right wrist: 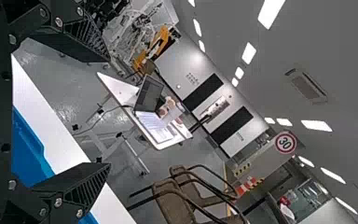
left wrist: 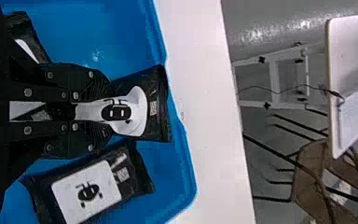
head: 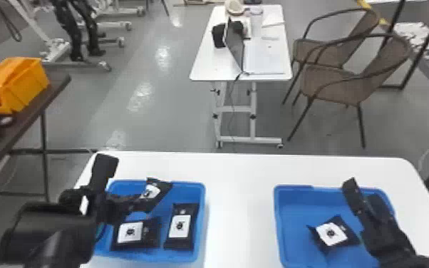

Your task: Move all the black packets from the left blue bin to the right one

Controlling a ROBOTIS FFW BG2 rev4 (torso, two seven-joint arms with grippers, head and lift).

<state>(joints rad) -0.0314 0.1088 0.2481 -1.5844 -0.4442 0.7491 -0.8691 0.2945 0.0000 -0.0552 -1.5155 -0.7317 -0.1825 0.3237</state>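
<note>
while in left bin [head: 202, 214], three packets [head: 180, 226]

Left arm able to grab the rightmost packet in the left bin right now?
Probably not: the left gripper is shut on another packet. Once freed, likely yes; the rightmost packet lies close by, nothing on top.

A robotics lab or workshop, by the look: left of the laptop [head: 235, 48], black robotic legs [head: 92, 34] beside a wheeled white frame [head: 58, 49]; beyond the laptop, a red-rimmed road sign [right wrist: 285, 143] and ceiling lights [right wrist: 249, 52].
</note>
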